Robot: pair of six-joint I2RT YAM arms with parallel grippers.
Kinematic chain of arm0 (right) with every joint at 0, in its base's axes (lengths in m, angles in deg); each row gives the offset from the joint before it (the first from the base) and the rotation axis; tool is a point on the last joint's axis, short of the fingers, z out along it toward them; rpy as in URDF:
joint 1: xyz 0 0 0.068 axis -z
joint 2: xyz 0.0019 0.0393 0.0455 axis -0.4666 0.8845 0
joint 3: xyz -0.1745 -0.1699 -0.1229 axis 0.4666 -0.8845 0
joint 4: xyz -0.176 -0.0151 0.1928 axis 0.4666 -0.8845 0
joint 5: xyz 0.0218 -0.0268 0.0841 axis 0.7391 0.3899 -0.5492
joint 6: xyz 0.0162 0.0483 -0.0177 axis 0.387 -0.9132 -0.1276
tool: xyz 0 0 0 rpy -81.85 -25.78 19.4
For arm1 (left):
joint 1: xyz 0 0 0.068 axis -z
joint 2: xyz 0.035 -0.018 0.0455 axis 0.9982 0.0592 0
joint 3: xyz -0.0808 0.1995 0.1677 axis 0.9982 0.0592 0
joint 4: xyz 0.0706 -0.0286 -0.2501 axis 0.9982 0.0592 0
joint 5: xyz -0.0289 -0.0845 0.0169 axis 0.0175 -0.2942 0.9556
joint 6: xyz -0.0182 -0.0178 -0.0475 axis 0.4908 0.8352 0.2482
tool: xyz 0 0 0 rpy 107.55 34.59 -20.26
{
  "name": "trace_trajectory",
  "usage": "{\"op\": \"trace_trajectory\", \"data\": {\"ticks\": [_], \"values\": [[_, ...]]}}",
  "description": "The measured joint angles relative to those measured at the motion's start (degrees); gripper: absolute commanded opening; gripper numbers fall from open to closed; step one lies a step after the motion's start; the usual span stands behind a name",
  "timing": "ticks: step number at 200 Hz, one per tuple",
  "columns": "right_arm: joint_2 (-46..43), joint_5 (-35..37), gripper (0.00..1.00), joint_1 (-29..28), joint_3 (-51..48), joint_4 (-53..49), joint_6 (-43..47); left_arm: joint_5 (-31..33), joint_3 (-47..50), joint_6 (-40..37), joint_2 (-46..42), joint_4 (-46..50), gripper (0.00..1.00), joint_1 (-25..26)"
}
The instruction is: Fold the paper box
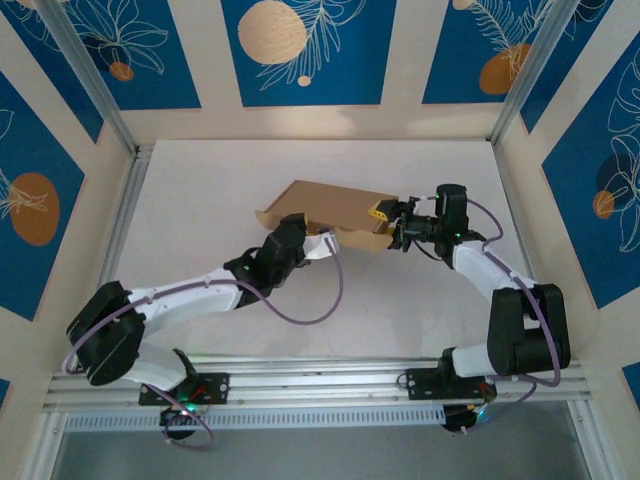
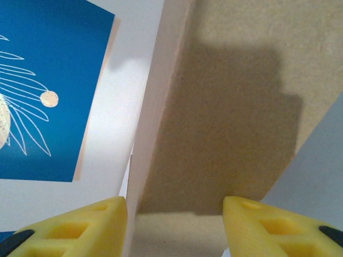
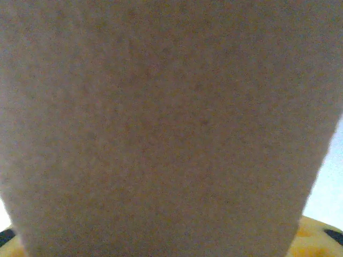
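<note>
Soft light makes the white table [image 1: 200,190] bright. A dark shadow falls on the paper box [image 2: 230,123] (left wrist view). At the right wrist it looks dim and fuzzy.

The paper box [image 1: 335,208] is matt, fibrous cardboard, the fingers [image 2: 80,227] smooth yellow plastic, the table [image 1: 200,190] matt white.

paper box [image 1: 330,205]: brown | left tool fingers [image 2: 80,225]: yellow | wall panels [image 1: 350,60]: blue, leaf pattern
</note>
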Motion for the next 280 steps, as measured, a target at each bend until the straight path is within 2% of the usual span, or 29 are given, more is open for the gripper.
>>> {"op": "trace_trajectory", "data": {"ticks": [20,42,90,168,204,235,256,280], "values": [[-0.4,-0.5,0.34,-0.3,0.0,0.0,-0.4,0.0,0.7,-0.2,-1.4,-0.7,0.69,0.0],[-0.5,-0.6,0.34,-0.3,-0.2,-0.3,-0.5,-0.1,0.7,-0.6,-1.9,-0.2,0.75,0.0],[-0.6,-1.6,0.34,-0.6,-0.3,-1.6,-0.5,-1.3,0.3,-2.5,-4.2,4.9,0.73,0.6],[-1.4,-4.4,0.34,-1.0,-0.3,-5.0,1.0,-6.5,-3.9,-3.4,-6.3,22.0,0.73,1.2],[-1.7,-4.6,0.34,-1.0,-0.3,-4.3,-0.1,-3.2,-5.2,-4.3,-2.7,19.0,0.74,1.3],[-1.8,-4.7,0.35,-1.2,-0.3,-2.8,-2.1,2.3,-5.3,-6.5,2.0,10.6,0.64,1.6],[-1.8,-5.2,0.40,-1.2,-0.2,-1.9,-3.1,4.0,-5.3,-7.6,2.5,8.0,0.60,2.0],[-2.4,-5.4,0.59,-1.0,0.2,-2.7,-3.0,4.3,-6.4,-7.8,2.1,9.6,0.60,2.3]]}}
